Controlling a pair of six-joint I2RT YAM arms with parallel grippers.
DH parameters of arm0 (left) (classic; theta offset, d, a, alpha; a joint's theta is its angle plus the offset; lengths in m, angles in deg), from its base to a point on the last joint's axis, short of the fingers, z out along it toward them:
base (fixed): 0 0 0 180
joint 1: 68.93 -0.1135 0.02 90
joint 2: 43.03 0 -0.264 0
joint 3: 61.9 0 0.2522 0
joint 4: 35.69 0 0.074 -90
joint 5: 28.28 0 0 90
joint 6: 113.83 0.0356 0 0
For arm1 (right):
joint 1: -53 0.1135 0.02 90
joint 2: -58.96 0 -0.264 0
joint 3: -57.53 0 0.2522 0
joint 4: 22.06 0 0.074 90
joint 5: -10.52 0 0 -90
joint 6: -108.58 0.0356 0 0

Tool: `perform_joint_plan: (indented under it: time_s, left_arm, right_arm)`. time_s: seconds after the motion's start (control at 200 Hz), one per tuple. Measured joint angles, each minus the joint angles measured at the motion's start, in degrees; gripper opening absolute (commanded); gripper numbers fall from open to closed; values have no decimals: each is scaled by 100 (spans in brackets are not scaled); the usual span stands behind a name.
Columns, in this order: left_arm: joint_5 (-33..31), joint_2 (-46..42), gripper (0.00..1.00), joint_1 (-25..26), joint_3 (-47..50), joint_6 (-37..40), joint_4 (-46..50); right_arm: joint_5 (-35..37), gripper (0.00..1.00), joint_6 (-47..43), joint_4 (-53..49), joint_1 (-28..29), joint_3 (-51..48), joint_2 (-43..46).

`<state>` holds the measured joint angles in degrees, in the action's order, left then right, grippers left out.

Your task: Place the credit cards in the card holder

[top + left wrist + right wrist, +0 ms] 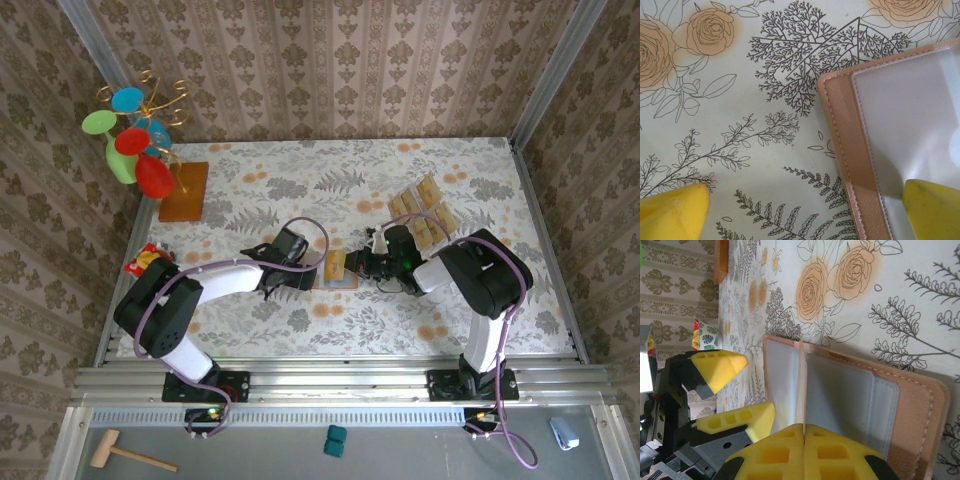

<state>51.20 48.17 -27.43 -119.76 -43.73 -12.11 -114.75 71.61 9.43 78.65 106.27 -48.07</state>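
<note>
The card holder (pixel 343 277) lies open on the flowered table between the two arms, its clear pockets facing up (pixel 850 400). My right gripper (pixel 804 432) is shut on one tan credit card (pixel 801 385), held edge-on just above the holder's middle fold. The same right gripper (pixel 362 265) reaches in from the right. My left gripper (pixel 805 210) is open and straddles the holder's stitched left edge (pixel 840 135), with one yellow finger (pixel 935 210) on the clear pocket. More credit cards (pixel 425 212) lie in a clear tray at the back right.
An orange-brown wooden board (pixel 185 190) with a stand of coloured goblets (pixel 135 140) occupies the back left. A bright snack packet (pixel 145 260) lies at the table's left edge. Patterned walls close in the far side and both flanks.
</note>
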Motion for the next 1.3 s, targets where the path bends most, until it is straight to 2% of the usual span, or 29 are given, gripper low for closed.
perform_joint_plan:
  time_s: [1.3]
  left_arm:
    - [0, 17, 100, 4, 0, 0, -20]
  right_arm:
    - [-251, 0, 103, 247, -63, -208, -57]
